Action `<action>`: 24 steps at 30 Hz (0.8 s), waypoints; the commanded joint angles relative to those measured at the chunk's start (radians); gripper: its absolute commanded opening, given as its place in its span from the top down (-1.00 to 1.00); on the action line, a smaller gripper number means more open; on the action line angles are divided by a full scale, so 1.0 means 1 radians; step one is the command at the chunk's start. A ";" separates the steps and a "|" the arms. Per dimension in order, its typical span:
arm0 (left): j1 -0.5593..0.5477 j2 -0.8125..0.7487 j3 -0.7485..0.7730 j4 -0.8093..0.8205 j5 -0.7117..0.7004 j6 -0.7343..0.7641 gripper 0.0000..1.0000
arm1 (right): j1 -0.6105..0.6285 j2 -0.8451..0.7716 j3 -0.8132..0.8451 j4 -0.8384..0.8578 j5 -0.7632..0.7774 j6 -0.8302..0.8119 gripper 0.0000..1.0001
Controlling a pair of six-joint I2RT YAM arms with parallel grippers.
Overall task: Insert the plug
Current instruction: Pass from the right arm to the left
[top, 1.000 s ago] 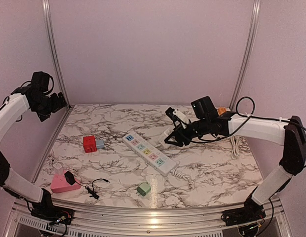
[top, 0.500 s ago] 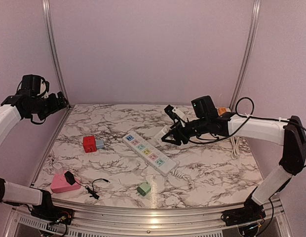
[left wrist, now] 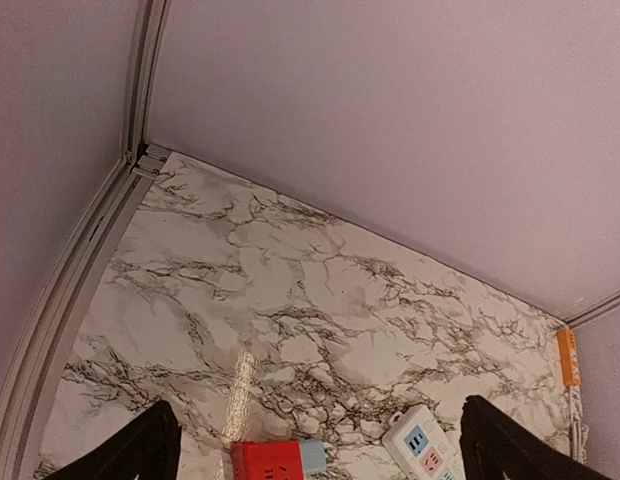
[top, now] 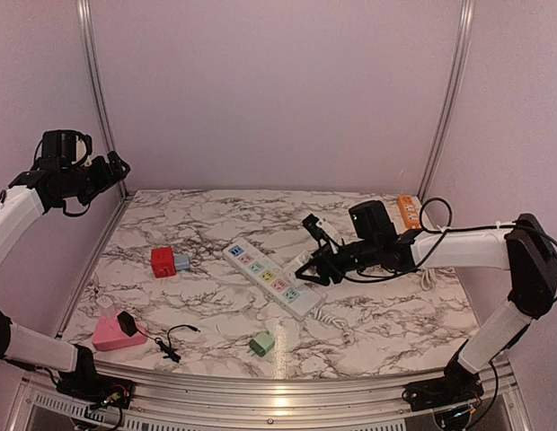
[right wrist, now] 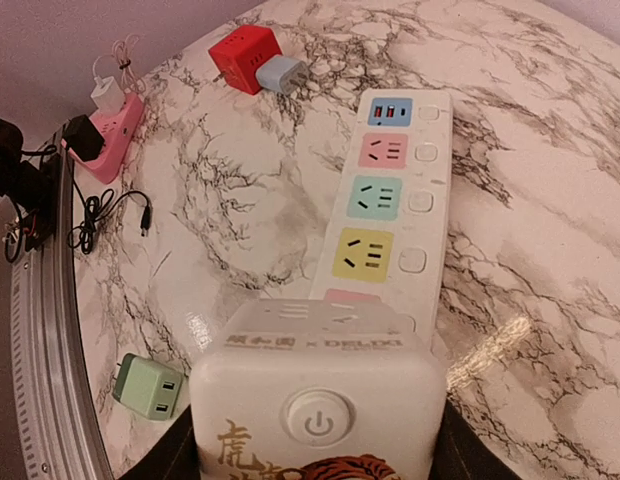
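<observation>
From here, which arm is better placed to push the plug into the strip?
Right. The right gripper is shut on the white cube plug and hangs over the power strip. The left gripper is open, empty, and raised by the far left corner, away from both.

The left white-and-black arm is lifted high at the left side, elbow bent. Its black two-finger left claw hangs in the air, with fingers spread wide and gripping nothing. The right white-and-black arm reaches low and leftward with its forearm nearly level, and its black right claw is clamped on a white cube-shaped plug block.
</observation>
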 commanded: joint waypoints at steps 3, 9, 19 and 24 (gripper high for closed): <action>0.001 0.047 0.031 0.185 0.036 -0.071 -0.98 | 0.010 -0.051 -0.006 0.074 0.037 0.011 0.80; 0.001 0.082 0.021 0.252 0.072 -0.105 -0.98 | 0.010 -0.059 0.004 0.078 0.061 -0.003 0.79; 0.001 0.056 -0.034 0.252 0.152 -0.042 -0.98 | 0.008 -0.115 0.114 -0.057 0.210 -0.020 0.77; 0.001 0.079 0.003 0.143 0.217 0.055 -0.98 | 0.005 -0.094 0.207 -0.128 0.209 -0.038 0.76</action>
